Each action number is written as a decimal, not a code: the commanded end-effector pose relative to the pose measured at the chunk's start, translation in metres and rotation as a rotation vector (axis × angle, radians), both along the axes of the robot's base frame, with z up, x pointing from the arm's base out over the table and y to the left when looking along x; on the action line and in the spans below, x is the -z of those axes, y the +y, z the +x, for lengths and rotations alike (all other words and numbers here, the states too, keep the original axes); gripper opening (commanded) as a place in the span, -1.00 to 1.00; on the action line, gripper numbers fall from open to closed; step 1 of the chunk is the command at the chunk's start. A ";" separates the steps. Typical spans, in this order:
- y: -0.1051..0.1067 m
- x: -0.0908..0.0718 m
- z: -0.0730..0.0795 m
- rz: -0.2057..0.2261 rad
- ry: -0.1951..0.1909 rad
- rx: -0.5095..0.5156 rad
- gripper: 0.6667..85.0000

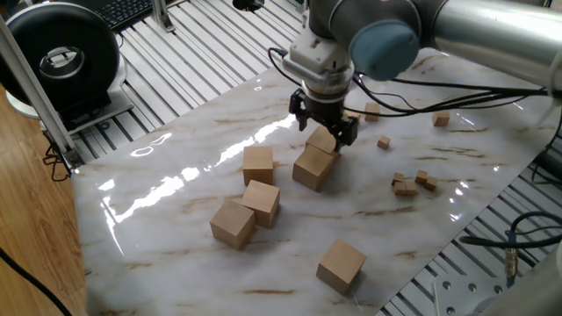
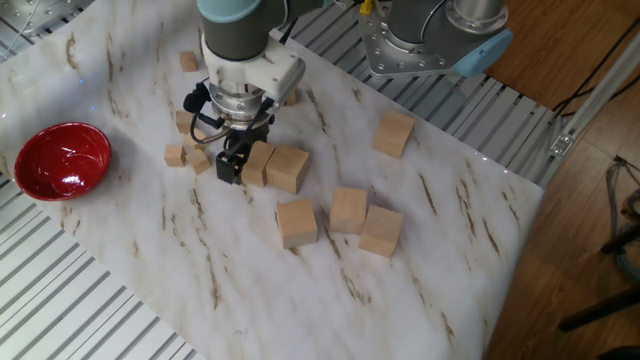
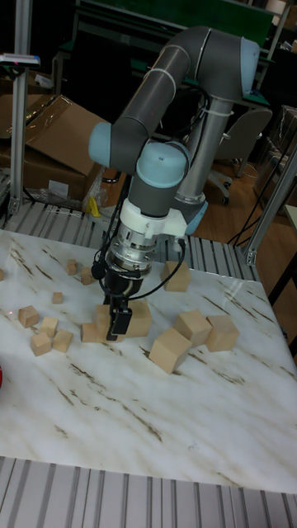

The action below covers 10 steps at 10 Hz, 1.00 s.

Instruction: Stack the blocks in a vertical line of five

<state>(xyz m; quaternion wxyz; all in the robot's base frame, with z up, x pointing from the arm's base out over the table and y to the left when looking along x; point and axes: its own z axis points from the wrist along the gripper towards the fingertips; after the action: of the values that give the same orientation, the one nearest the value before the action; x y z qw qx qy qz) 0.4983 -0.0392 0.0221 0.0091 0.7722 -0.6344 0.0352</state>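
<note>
1. Table [image 1: 176, 189]: marble top, six big blocks scattered, none stacked yet.
2. Blocks: rigid smooth wood, probably light; grip on opposite flat faces.
3. Gripper [image 1: 325, 133] [image 2: 243, 160] [image 3: 118, 320]: fingers apart, straddling target block [image 1: 321, 140] [image 2: 258, 163], which touches neighbour block [image 1: 310, 167]; contact unclear.

The arm [image 3: 177, 70] is built of grey metal tubes with pale blue caps on its joints. A white ribbed collar sits at the wrist, black cables loop around it, and the gripper [image 3: 116, 318] below has two black fingers.
</note>
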 end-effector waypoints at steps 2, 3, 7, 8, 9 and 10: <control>0.000 0.003 0.001 0.019 -0.023 0.083 0.10; -0.001 0.003 -0.003 0.022 -0.022 0.116 -0.09; -0.003 -0.026 -0.004 -0.040 0.011 0.193 -0.24; 0.007 -0.021 -0.001 0.008 0.015 0.210 -0.24; 0.001 -0.020 0.002 0.003 0.015 0.215 -0.24; -0.003 -0.022 0.007 0.003 0.021 0.204 -0.24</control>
<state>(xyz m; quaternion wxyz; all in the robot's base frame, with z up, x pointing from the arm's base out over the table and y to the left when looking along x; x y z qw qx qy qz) 0.4990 -0.0435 0.0409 0.0244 0.7147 -0.6980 0.0378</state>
